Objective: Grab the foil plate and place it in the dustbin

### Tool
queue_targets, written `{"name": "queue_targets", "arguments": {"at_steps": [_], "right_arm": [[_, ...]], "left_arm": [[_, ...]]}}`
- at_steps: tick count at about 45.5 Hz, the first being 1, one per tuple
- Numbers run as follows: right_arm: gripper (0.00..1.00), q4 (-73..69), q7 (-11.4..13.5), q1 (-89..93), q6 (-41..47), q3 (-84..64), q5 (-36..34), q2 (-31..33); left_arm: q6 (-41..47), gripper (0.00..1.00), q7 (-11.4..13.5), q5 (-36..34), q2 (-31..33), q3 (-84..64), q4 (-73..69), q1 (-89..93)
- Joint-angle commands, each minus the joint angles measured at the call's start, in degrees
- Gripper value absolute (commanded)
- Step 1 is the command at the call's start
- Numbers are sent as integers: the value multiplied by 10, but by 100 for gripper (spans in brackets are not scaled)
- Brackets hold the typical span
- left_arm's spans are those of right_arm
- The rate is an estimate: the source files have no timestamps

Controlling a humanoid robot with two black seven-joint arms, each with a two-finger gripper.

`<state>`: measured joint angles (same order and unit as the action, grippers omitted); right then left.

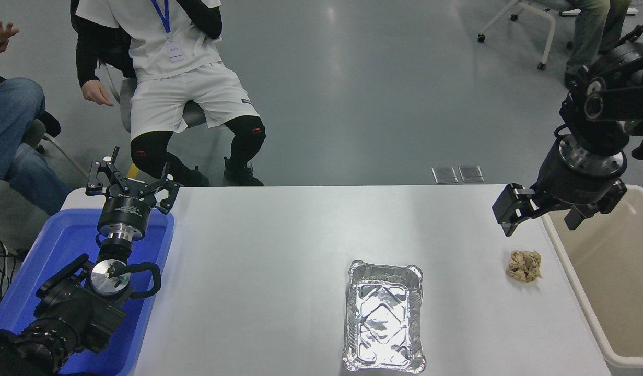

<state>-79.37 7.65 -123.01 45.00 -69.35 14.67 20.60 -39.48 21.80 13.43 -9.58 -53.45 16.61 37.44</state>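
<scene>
While nothing is held by either arm, the scene is laid out as follows.

Foil plate: the foil plate (384, 317) is seen lying flat and upright on the tabletop (258, 261), near the front edge and right of the middle — untouched, with its shiny creased bottom facing up.

Dustbin: the beige dustbin (608, 282) is set against the right edge of the tabletop, well apart from the foil plate; only part of it is shown, cut by the picture's right border.

Right gripper: the right gripper (540, 211) is held in the air over the far right corner of the tabletop and the near rim of the dustbin. Its jaws are spread, with nothing between them.

Paper wad: a small crumpled tan paper wad (524, 265) is found on the tabletop between the foil plate and the dustbin, just below the right gripper in the picture.

Left gripper: the left gripper (129, 183) is parked at the lower left over a blue bin (55, 250) — its jaws are spread and empty.

People: one person in white shorts (190, 99) is seated beyond the far edge; another person's jeans (13, 115) are seen at the left border.
</scene>
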Motion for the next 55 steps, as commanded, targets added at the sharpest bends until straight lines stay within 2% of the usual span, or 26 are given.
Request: {"name": "queue_targets", "arguments": {"at_steps": [1,51,55], "right_arm": [[100,0,0,0,0,0,0,1],[100,6,-2,19,0,21,-10,-3],[100,6,-1,29,-39,24,-10,-3]], "left_arm": [[-1,99,0,-1,0,0,0,0],[-1,99,0,0,0,0,0,0],[-1,99,0,0,0,0,0,0]]}}
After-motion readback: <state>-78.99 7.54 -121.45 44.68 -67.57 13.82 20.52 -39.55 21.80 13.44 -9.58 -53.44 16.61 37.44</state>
